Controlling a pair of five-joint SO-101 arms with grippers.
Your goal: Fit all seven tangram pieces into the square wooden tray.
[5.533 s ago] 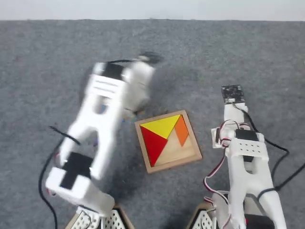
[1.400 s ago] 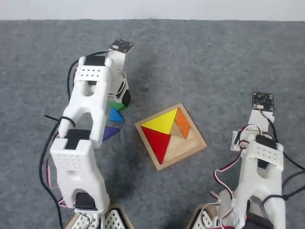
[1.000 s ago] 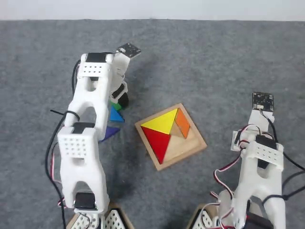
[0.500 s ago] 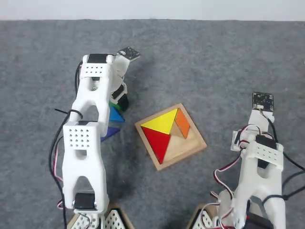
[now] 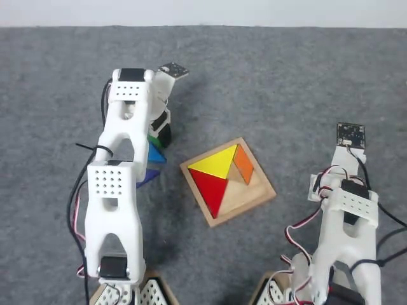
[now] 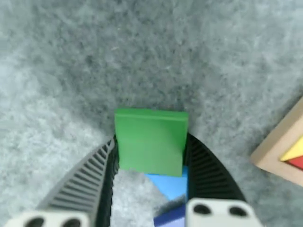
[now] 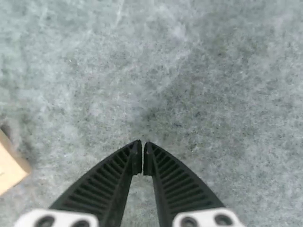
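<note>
The square wooden tray (image 5: 257, 197) lies mid-table, turned at an angle, holding a yellow triangle (image 5: 216, 166), a red triangle (image 5: 208, 189) and an orange piece (image 5: 243, 166). To its left, a green square (image 5: 154, 139), a blue triangle (image 5: 154, 154) and a purple piece (image 5: 148, 176) lie on the carpet. My left gripper (image 6: 150, 139) is down at the green square (image 6: 150, 142), with a finger pressed against each of its sides. The blue triangle (image 6: 168, 185) sits just in front of it. My right gripper (image 7: 142, 156) is shut over bare carpet, right of the tray.
Grey carpet covers the table. A corner of the tray (image 6: 279, 151) lies close beside the left gripper. The tray's edge (image 7: 9, 165) also shows near my right gripper. The right arm (image 5: 343, 210) stands at the lower right.
The left arm has settled lower over the green square, its upper part swinging slightly right. The right arm and the tray have not moved in the last second.
</note>
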